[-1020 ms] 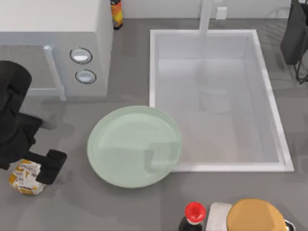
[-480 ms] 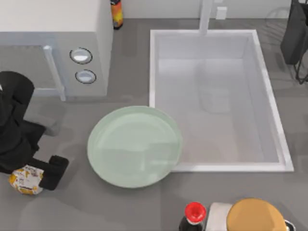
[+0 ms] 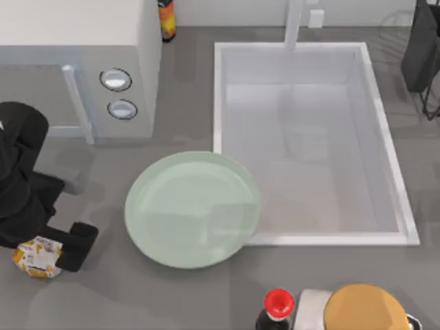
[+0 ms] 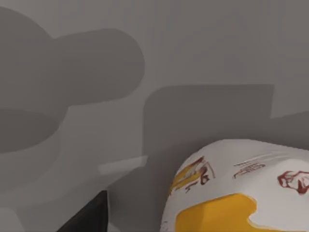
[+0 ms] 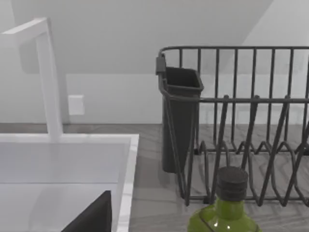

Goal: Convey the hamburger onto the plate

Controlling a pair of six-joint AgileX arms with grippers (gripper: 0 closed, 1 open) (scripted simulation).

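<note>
Over the last second the left gripper (image 3: 42,249) has come down around the hamburger (image 3: 36,256), which sits on the tabletop (image 3: 103,295) at about eight o'clock from the plate (image 3: 192,209), well apart from it. One finger flanks its right side; whether the jaws have closed cannot be told. Lift probably comes next. The right arm (image 3: 421,48) stays out of the top view.

The left arm (image 3: 20,179) is matte black, with rounded, bulky housings. The left gripper (image 3: 51,251) ends in blocky black fingers (image 3: 77,244) with squared tips. The right arm (image 3: 421,48) is black as well.
</note>
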